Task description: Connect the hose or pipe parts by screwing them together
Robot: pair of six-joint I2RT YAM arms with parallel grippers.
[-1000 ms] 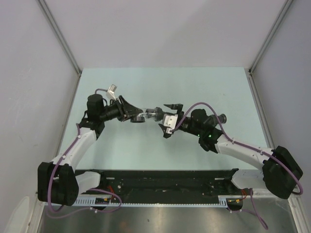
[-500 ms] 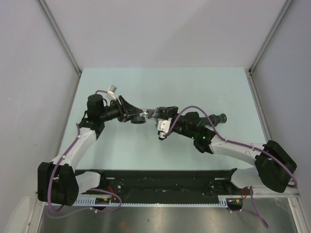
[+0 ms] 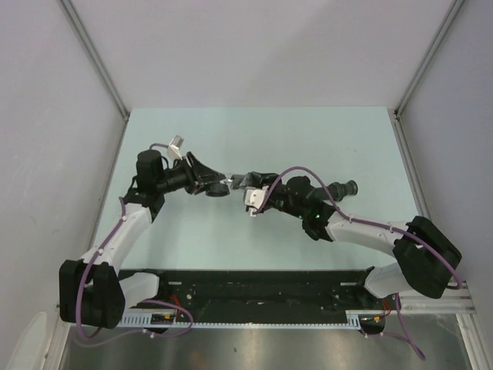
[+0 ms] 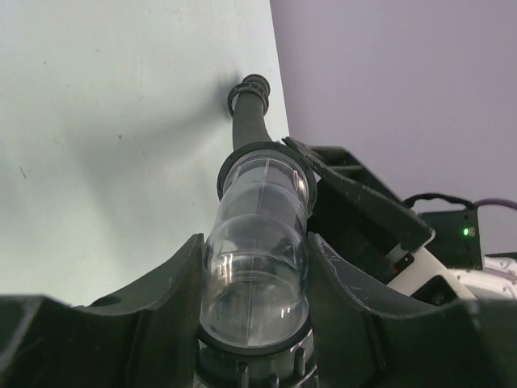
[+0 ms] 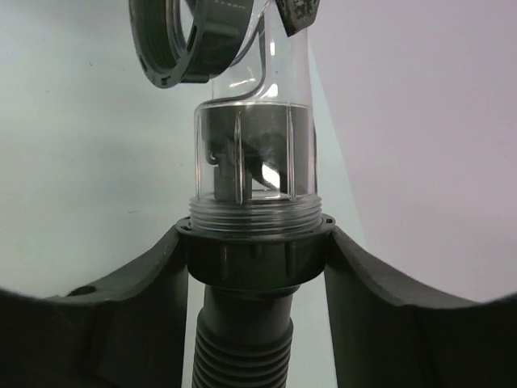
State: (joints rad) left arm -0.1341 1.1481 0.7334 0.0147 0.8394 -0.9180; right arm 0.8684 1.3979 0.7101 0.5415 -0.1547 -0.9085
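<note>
My left gripper (image 3: 218, 185) (image 4: 254, 250) is shut on a short clear fitting (image 4: 257, 267) that has a grey ring (image 5: 192, 40) at its end. The fitting's threaded far end sits in the black collar (image 5: 254, 257) of the ribbed black hose (image 5: 242, 347). My right gripper (image 3: 246, 187) (image 5: 254, 242) is shut on that collar, a finger pressing each side. The hose runs back under the right arm, and its other flared end (image 3: 349, 186) (image 4: 249, 87) rests over the table. Both grippers meet above the middle of the table, nose to nose.
The pale green table (image 3: 308, 139) is closed in by grey walls on the left, back and right. A black rail (image 3: 254, 287) runs along the near edge between the arm bases. Purple cables (image 3: 308, 171) loop over both arms.
The right gripper has moved left towards the left gripper and gone from wide open to shut on the hose collar. The left arm has held still with the fitting.
</note>
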